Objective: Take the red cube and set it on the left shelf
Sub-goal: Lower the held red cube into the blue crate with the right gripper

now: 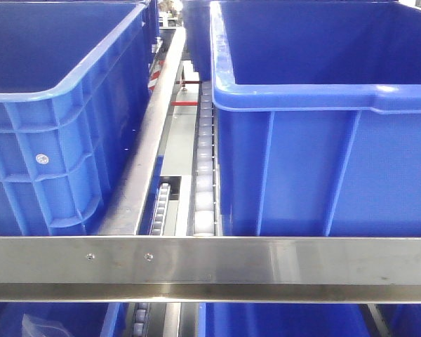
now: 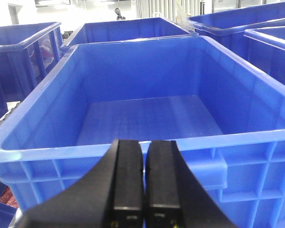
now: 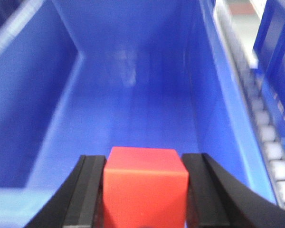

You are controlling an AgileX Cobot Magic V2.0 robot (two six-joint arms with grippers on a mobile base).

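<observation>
Right wrist-mounted view shows the small red plastic cube (image 3: 145, 185) pinched between the black fingers of the right gripper (image 3: 145, 192), hanging above the floor of a big blue plastic crate (image 3: 133, 85) on the right of the shelf (image 1: 210, 260). It looks rigid, light and smooth-sided, so flat opposite faces suit the grip. The left gripper (image 2: 145, 183) has its jaws nearly closed, empty, near another crate's front rim.

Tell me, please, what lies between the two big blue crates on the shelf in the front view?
Between the left crate and the right crate run a steel rail and a white roller track, seen in the front view.
</observation>
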